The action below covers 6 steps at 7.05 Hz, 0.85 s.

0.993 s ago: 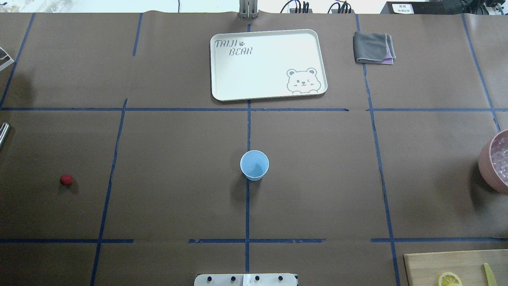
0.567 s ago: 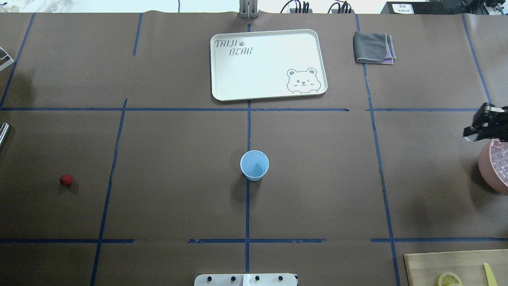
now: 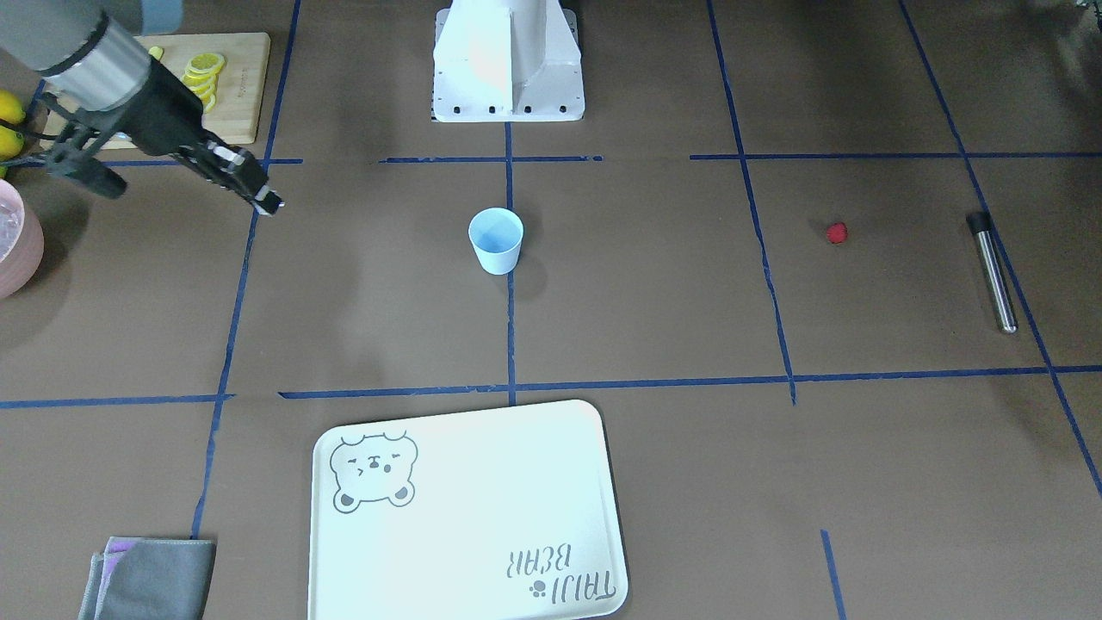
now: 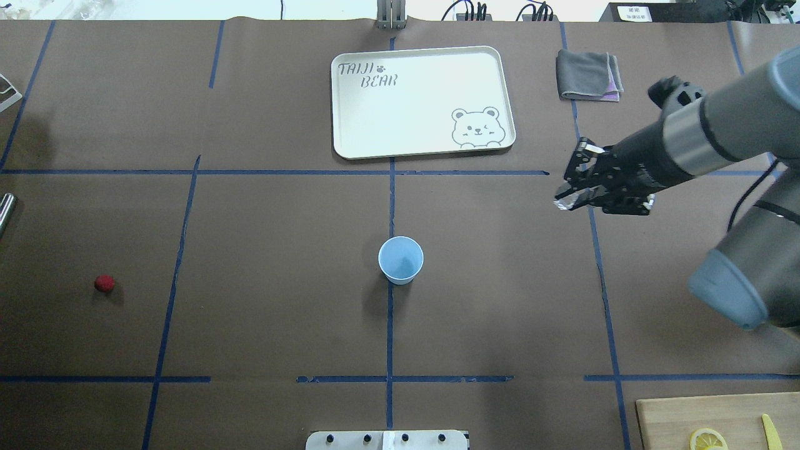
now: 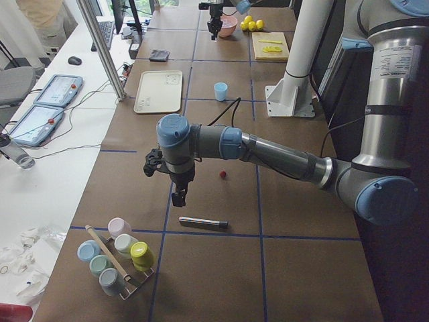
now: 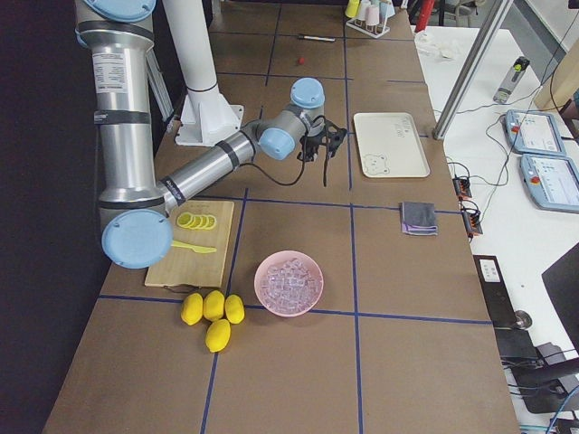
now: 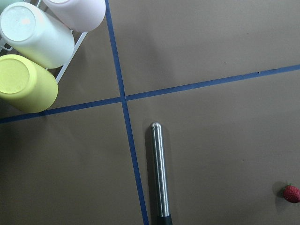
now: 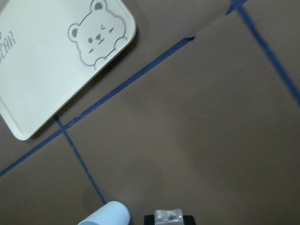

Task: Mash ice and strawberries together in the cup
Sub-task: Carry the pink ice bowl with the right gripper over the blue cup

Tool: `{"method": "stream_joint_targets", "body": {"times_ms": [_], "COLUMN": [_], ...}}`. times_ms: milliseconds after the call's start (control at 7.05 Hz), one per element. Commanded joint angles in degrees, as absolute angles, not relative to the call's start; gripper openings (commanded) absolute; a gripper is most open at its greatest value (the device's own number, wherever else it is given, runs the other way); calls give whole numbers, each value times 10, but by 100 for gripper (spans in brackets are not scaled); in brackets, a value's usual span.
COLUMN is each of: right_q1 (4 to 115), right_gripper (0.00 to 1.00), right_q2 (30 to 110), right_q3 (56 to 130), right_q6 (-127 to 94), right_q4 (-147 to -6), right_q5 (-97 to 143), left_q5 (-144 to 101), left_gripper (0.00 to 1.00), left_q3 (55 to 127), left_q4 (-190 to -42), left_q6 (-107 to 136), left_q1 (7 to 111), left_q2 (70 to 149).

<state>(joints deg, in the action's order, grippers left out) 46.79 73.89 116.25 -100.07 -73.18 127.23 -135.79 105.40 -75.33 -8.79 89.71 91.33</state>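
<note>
The pale blue cup point(image 4: 400, 259) stands upright at the table's middle and also shows in the front view point(image 3: 496, 239). My right gripper point(image 4: 565, 201) hangs above the table to the cup's right, shut on a small clear ice chunk point(image 8: 168, 216). The cup's lower part shows beside it in the right wrist view. The red strawberry point(image 4: 104, 283) lies far left on the table, and also shows in the left wrist view point(image 7: 291, 193). My left gripper point(image 5: 175, 198) hangs over a steel rod point(image 7: 159, 173). I cannot tell whether it is open or shut.
A pink bowl of ice point(image 6: 289, 282) stands at the far right. A white bear tray point(image 4: 423, 100) and a grey cloth point(image 4: 589, 75) lie at the back. A cutting board with lemon slices point(image 4: 712, 419) is near right. A rack of coloured cups point(image 5: 117, 258) stands far left.
My right arm has come in from the right edge over the pink bowl and moved left towards the cup with the ice chunk. The cup and strawberry have not moved.
</note>
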Motion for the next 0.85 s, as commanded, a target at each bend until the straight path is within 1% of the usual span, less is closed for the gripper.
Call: {"method": "stream_joint_targets", "body": {"times_ms": [0,142,425,709], "right_q1": [364,324,278,270], "right_gripper": [2,2,2,4], "right_q2": [630,594,587,563], "right_q3": [1102,1065,1043,1021], "right_q6": [-1101,-1124,-1134,-1141], "right_q4": [-732,-732,-728,-726], "right_q5": [1163,1111,1061,1052], "left_q5": [-1358,-1358,-1359,-1358], "left_gripper": [100,100,100,100], "left_q3": [1052,1051,1048,1046], "left_q4": [-753,-753,-754,-754], "left_q6": [-88,-88,-88,-88], "left_q1": [897,896,896,896], "left_q2": [913,913,914,913]}}
